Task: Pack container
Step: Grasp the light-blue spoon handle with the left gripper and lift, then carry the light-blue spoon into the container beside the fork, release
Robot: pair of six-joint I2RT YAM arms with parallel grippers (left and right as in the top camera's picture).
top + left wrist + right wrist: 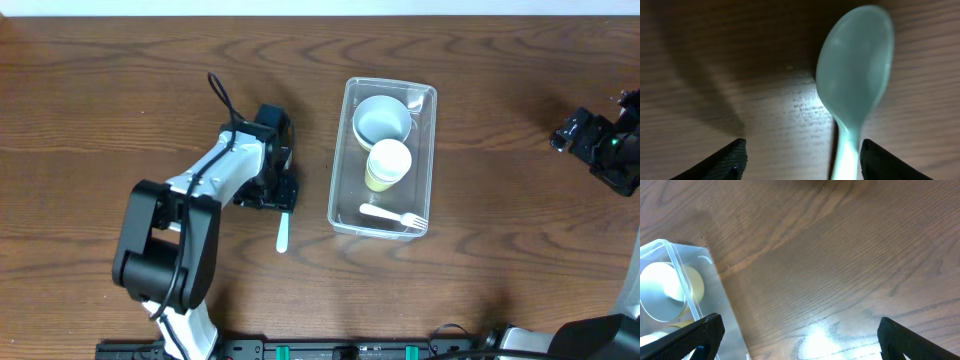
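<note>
The clear rectangular container (383, 160) stands at the table's middle, holding a white bowl (382, 120), a pale yellow cup (388, 163) and a white fork (394, 216). Its corner shows in the right wrist view (677, 265). A pale green spoon (283, 232) lies on the table left of the container; in the left wrist view (855, 75) its bowl is large and its handle runs down between my fingers. My left gripper (802, 160) is open, low over the spoon, the handle close to the right finger. My right gripper (800, 335) is open and empty over bare table at the far right (590, 140).
The wooden table (500, 270) stretches around the container. The left arm's black cable (222, 100) loops over the table behind the left gripper. The arm bases stand at the front edge.
</note>
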